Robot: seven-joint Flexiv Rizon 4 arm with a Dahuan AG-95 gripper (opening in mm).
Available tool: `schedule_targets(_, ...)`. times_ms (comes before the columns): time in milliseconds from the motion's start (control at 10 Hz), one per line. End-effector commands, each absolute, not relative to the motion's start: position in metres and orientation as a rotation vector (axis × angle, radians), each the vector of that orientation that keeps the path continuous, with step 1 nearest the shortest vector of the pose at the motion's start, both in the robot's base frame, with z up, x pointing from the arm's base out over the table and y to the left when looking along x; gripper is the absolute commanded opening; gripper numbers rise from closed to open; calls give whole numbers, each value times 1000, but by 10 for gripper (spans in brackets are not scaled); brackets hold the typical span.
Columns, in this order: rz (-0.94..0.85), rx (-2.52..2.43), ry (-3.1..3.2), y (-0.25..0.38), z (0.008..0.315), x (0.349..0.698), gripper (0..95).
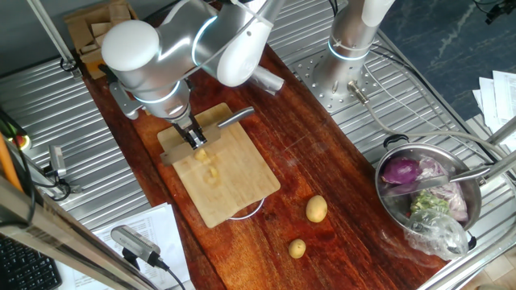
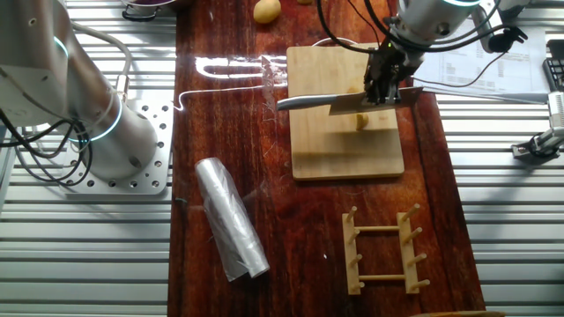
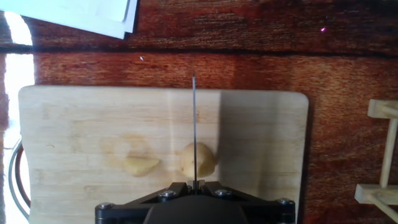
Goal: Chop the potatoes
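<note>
Two pale-yellow potato chunks (image 3: 141, 165) (image 3: 205, 160) lie on the wooden cutting board (image 3: 261, 137). My gripper (image 3: 194, 185) is shut on a cleaver, whose blade (image 3: 194, 124) shows edge-on in the hand view. The blade stands over the right chunk and splits its outline. In one fixed view the gripper (image 1: 196, 141) hangs over the board's far end, with the cleaver's silver handle (image 1: 235, 118) sticking out to the right and the potatoes (image 1: 209, 167) just below. In the other fixed view the gripper (image 2: 381, 92) holds the cleaver (image 2: 339, 105) level across the board (image 2: 344, 150).
Two whole potatoes (image 1: 316, 209) (image 1: 297, 248) lie on the dark wood table beyond the board. A steel bowl (image 1: 476, 211) of vegetables stands at the right. A foil roll (image 2: 231, 220) and a wooden rack (image 2: 383, 251) lie near the board. Papers (image 3: 81, 12) sit past the table edge.
</note>
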State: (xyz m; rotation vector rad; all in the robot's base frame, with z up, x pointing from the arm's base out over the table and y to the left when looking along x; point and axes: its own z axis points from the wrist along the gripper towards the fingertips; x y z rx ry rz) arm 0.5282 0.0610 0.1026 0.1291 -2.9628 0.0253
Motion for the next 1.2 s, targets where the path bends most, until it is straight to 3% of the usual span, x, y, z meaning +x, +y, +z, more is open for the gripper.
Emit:
schedule_targets(100,23,120,-2970,61,103,528,0)
schedule_targets(1200,24,111,-2983,59,99,529,0)
